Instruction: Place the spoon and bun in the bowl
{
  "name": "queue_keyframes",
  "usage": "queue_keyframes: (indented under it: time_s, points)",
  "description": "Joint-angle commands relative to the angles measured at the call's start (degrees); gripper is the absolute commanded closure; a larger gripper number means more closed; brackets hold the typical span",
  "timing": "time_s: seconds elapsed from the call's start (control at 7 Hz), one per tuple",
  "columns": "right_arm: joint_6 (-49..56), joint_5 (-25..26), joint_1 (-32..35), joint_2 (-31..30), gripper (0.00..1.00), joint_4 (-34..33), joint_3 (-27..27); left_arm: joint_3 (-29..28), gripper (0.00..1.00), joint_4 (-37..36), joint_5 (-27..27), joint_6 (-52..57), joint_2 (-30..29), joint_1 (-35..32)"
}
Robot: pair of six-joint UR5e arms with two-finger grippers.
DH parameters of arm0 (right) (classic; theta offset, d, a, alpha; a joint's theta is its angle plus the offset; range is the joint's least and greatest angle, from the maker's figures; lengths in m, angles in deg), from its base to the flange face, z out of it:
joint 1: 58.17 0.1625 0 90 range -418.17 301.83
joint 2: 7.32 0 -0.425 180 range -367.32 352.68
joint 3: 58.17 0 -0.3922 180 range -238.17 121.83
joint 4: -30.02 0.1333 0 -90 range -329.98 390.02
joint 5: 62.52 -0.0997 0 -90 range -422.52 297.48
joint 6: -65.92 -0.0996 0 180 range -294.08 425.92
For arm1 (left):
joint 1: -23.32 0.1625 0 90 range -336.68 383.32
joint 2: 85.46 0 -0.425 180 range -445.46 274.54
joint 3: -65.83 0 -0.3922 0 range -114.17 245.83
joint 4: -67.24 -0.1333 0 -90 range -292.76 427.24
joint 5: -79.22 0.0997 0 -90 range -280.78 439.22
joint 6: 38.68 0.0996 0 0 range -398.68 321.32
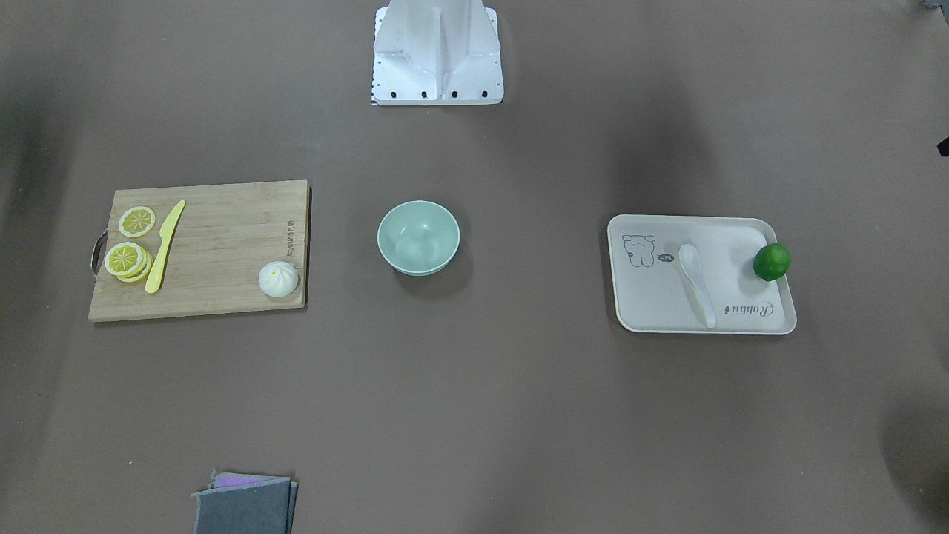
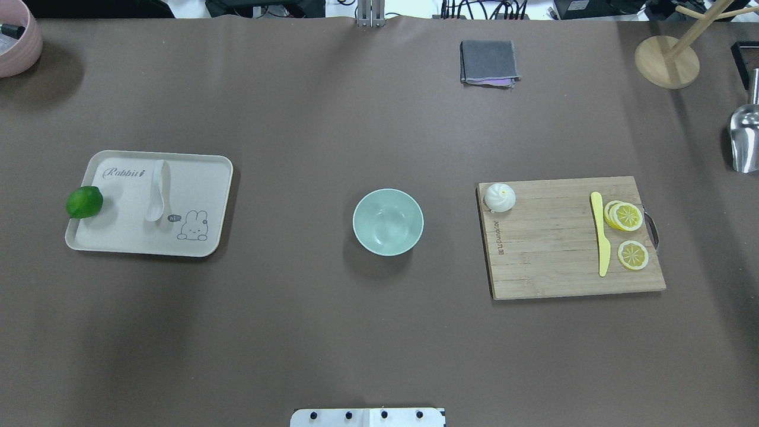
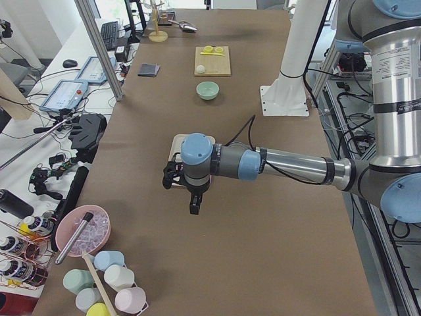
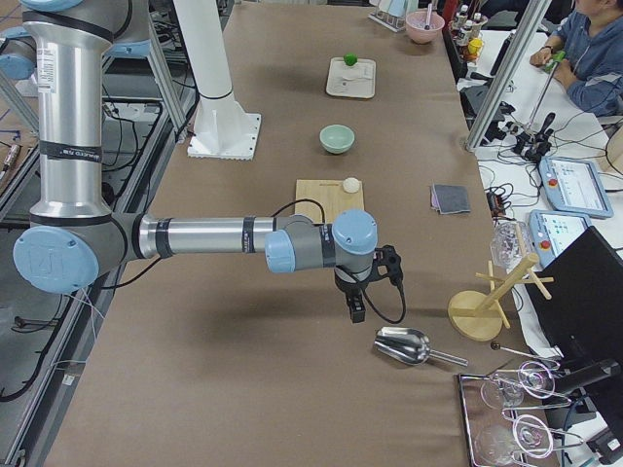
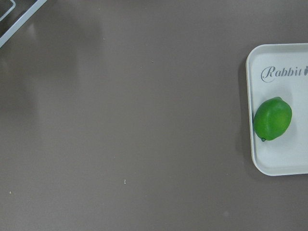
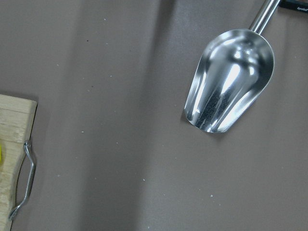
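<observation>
The white spoon (image 2: 156, 193) lies on a cream tray (image 2: 118, 237) at the left of the overhead view. The white bun (image 2: 500, 197) sits on the far-left corner of a wooden cutting board (image 2: 557, 261) at the right. The mint-green bowl (image 2: 388, 222) stands empty between them at the table's middle. My left gripper (image 3: 195, 197) hangs above the table beyond the tray's lime end. My right gripper (image 4: 356, 304) hangs beyond the board, near a metal scoop. Both show only in the side views, so I cannot tell if they are open or shut.
A green lime (image 2: 84, 201) rests on the tray's left edge. A yellow knife (image 2: 601, 237) and lemon slices (image 2: 627, 216) lie on the board. A folded grey cloth (image 2: 488, 61), a metal scoop (image 6: 231, 91), a wooden stand (image 2: 667, 59) and a pink bowl (image 2: 18, 35) sit at the table's edges.
</observation>
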Motion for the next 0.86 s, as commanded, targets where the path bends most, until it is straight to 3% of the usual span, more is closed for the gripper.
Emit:
queue_keyframes:
  time_s: [0.0,0.43,0.71]
  points:
    - [-0.14,-0.21,0.06,-0.06,0.0,-0.08,0.04,-0.11,0.02,-0.01,-0.9,-0.1,0.36,0.0]
    - [-3.29,-2.93,-0.38,0.55,0.0,0.44,0.04,-0.11,0.02,0.25,-1.26,0.42,0.27,0.0]
    - [-3.39,-3.11,-6.59,0.56,0.0,8.24,0.39,-1.77,0.02,8.81,-1.17,0.17,0.18,0.0]
